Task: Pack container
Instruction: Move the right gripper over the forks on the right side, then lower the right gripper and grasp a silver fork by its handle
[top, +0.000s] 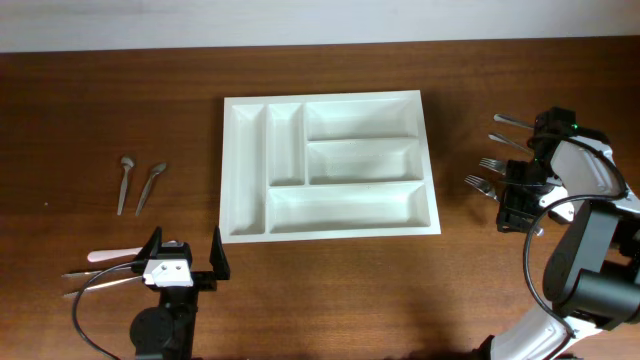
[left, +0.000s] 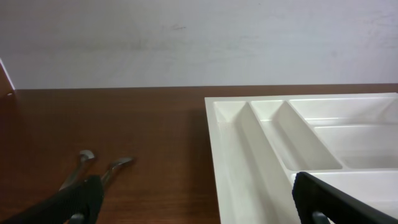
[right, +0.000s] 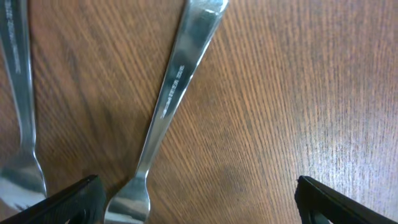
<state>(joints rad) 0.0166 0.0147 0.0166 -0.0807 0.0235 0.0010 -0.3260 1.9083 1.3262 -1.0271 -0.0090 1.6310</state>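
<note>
The container (top: 233, 170) sits in the middle of the overhead frame, square to the table (top: 330, 290) edge, and all five of its compartments are bare: the two narrow upright ones on its left side and the three long ones across its right and bottom. Nothing is packed yet.

The cutlery lies sorted in groups around it, I'd guess so each arm takes its own side: two spoons (top: 125, 182) at mid left, more cutlery (top: 97, 257) at lower left that I can't identify, and forks (top: 486, 164) at the right.

My left gripper (top: 185, 256) hangs at the lower left, jaws spread wide and empty, facing the container's near corner. My right gripper (right: 202, 200) is low over a fork handle, jaws wide apart with nothing between them, which looks like lining up a first pick.
</note>
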